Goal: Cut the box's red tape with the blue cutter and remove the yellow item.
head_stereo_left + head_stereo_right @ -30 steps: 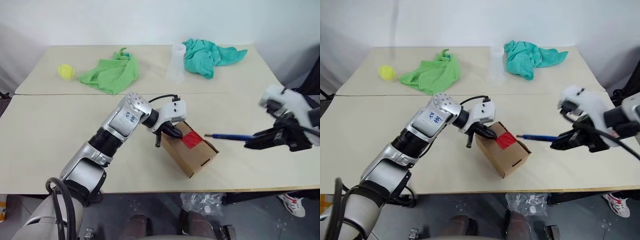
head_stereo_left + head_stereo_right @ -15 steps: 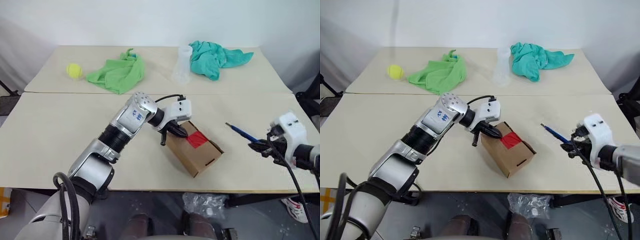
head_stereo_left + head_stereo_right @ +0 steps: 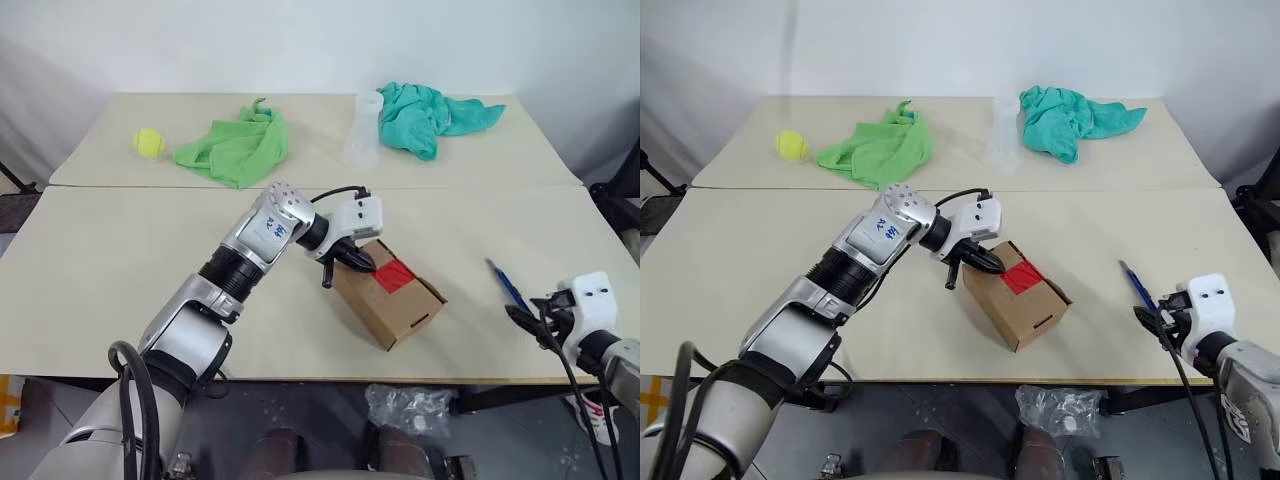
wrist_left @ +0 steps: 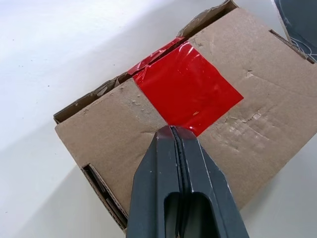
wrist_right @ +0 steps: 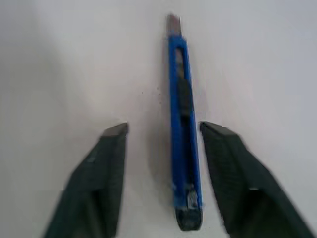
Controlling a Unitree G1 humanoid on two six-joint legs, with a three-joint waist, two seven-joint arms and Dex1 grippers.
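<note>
- Closest to me, my right pincer (image 3: pixel 1152 322) sits low at the near right edge of the desk (image 3: pixel 120 270), its two dark fingers (image 5: pixel 96 183) spread apart with nothing between them but air and the cutter lying there.
- Flat on the desk, the blue cutter (image 3: pixel 508 286) lies just ahead of that pincer; in the right wrist view it (image 5: pixel 182 124) runs lengthwise between the open fingers, touching neither, its blade end pointing away from the wrist.
- Toward the middle, the box (image 3: pixel 390 297) rests on the desk, turned at an angle to the desk edge, flaps down.
- On top of it, the red tape (image 4: pixel 188 87) covers the seam as a square patch; I see some ragged cardboard at the seam beside it, but I cannot tell whether the tape itself is cut.
- My left pincer (image 4: pixel 174 131) is pressed together, fingers flush with nothing in them, its tip at the near corner of the red patch on the box top.
- Further back, on the far desk, a clear plastic cup (image 3: pixel 362 128) stands just beside a crumpled teal cloth (image 3: pixel 425 115).
- Left of those lies a green cloth (image 3: pixel 237 148), and beyond its left side a tennis ball (image 3: pixel 148 142) sits apart on the bare surface.
</note>
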